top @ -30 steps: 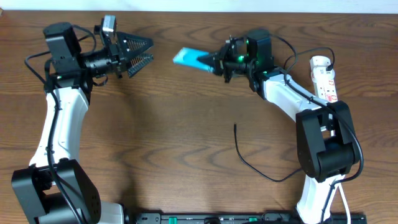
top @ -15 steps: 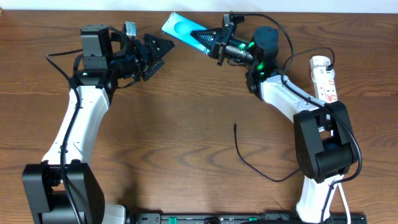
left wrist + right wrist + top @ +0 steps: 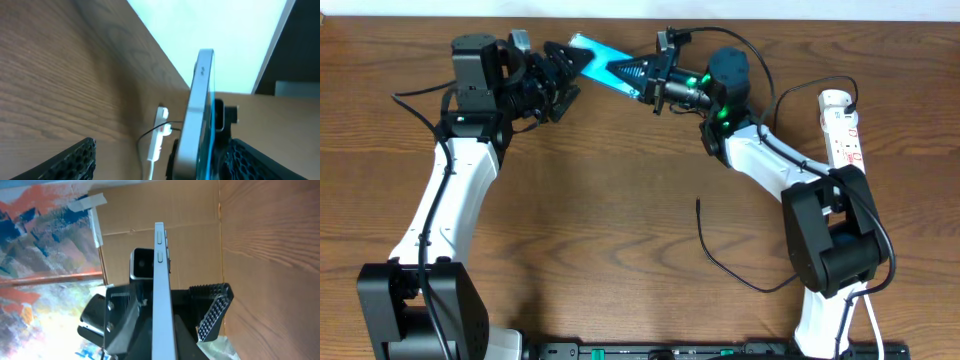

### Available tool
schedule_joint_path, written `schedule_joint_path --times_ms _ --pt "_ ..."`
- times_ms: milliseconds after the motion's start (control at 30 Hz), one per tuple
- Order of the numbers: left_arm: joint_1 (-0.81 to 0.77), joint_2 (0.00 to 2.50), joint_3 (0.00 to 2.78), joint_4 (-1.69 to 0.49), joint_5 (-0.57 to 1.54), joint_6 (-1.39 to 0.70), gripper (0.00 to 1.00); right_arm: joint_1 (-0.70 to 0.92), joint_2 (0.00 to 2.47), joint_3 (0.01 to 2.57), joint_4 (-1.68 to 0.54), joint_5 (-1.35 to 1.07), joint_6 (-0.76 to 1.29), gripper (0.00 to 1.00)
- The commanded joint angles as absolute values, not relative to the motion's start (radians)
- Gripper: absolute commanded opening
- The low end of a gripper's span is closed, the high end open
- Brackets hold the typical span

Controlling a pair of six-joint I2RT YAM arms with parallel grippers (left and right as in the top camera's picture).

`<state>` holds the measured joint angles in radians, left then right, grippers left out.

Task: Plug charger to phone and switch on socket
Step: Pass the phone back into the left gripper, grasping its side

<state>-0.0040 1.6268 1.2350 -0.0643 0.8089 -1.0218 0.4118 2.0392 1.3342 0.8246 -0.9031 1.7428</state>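
Observation:
The phone (image 3: 603,60), its screen cyan, is held in the air at the back of the table by my right gripper (image 3: 634,74), which is shut on its right end. My left gripper (image 3: 576,72) is open, with its fingers on either side of the phone's left end. In the left wrist view the phone (image 3: 199,110) stands edge-on between the two spread fingers (image 3: 167,162). In the right wrist view it (image 3: 162,280) is edge-on in my shut jaws (image 3: 162,347). The charger (image 3: 715,255) lies loose on the table. The socket (image 3: 842,125) lies at the far right.
The charger's connector tip (image 3: 698,204) points to the table's middle, and its cable runs behind the right arm's base (image 3: 830,250). The socket also shows in the left wrist view (image 3: 159,132). The table's back edge is just behind both grippers.
My right gripper has carried the phone up and to the left. My left arm has swung right to meet it, and its open fingers now straddle the phone's end.

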Motion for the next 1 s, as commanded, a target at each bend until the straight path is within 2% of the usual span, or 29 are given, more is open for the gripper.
schedule_joint_path --times_ms 0,100,233,633,667,767,967 --pt "-0.007 1.62 1.247 -0.036 0.783 -1.184 0.84 0.436 2.031 1.348 0.834 -0.9 1.758 0.01" --pt "-0.007 1.62 1.247 -0.024 0.765 -1.295 0.83 0.45 2.031 1.348 0.834 -0.882 1.758 0.01" --pt "-0.007 1.62 1.247 0.031 0.765 -1.348 0.73 0.459 2.031 1.348 0.834 -0.873 1.787 0.01" --pt "-0.013 1.62 1.247 0.092 0.766 -1.367 0.72 0.487 2.031 1.348 0.847 -0.836 1.915 0.01" --pt "-0.015 1.62 1.247 0.092 0.766 -1.366 0.7 0.487 2.031 1.348 0.846 -0.836 1.915 0.01" --pt "-0.019 1.62 1.247 0.092 0.766 -1.366 0.42 0.487 2.031 1.348 0.847 -0.836 1.915 0.01" --pt "-0.019 1.62 1.247 0.092 0.766 -1.361 0.34 0.487 2.031 1.348 0.847 -0.836 1.915 0.01"
